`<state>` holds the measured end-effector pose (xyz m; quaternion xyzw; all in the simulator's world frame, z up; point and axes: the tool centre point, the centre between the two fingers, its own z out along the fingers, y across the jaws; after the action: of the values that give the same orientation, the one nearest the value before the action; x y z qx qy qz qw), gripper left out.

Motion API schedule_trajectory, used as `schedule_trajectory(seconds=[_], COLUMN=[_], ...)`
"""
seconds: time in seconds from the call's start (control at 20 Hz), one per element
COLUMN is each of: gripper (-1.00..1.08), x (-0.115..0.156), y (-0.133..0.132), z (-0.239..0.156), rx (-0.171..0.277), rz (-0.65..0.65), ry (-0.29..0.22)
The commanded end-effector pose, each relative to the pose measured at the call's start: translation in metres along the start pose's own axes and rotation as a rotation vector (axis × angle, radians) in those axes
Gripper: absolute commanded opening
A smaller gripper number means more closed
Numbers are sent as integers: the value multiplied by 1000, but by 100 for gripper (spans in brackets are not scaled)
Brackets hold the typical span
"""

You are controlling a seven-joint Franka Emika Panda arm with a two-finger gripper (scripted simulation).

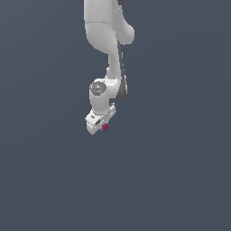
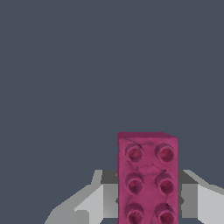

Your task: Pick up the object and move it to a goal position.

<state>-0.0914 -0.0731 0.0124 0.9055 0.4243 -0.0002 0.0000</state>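
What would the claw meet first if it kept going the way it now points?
Nothing visible, probably. The claw already has the magenta block between its fingers, and past the block the wrist view shows only plain grey. How far off that grey is cannot be told.

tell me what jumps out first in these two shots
In the wrist view, a magenta-red studded block fills the foreground between the grey fingers. In the exterior view, the white arm hangs from the top against a plain dark background, with that block a tiny speck at its gripper.
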Motion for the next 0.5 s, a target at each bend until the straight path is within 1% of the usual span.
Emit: schedule_trajectory(seconds=[0.0, 0.45], gripper=[-100, -100], x=[0, 1], y=[0, -1], z=[0, -1], rx=[0, -1], rz=[0, 0], ry=[0, 0])
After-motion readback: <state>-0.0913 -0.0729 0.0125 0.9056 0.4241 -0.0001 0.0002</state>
